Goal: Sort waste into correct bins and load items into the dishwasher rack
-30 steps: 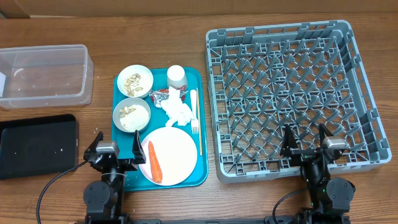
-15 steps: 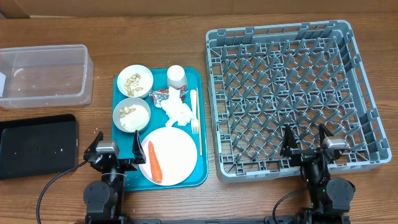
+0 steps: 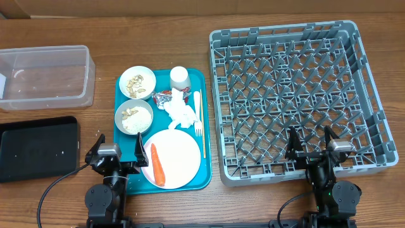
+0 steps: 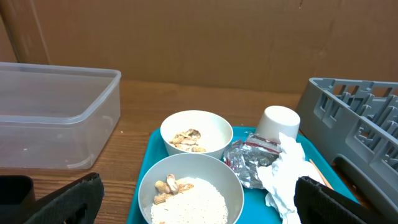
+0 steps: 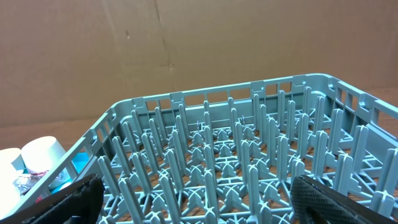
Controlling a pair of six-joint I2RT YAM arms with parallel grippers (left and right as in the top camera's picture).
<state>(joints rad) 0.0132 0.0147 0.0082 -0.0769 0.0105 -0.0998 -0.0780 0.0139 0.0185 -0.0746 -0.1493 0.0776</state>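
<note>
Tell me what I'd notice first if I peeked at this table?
The big grey rack with rows of pegs fills the right side. Left of it sits a bright teal tray, with an orange carrot lying on the pale plate at its near end.

The left gripper [image 3: 119,149] and the right gripper [image 3: 310,144] are held above the table, jaws standing wide apart, gripping nothing.

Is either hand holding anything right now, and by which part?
Nothing is held: the left hand and the right hand both stand open and empty.
</note>
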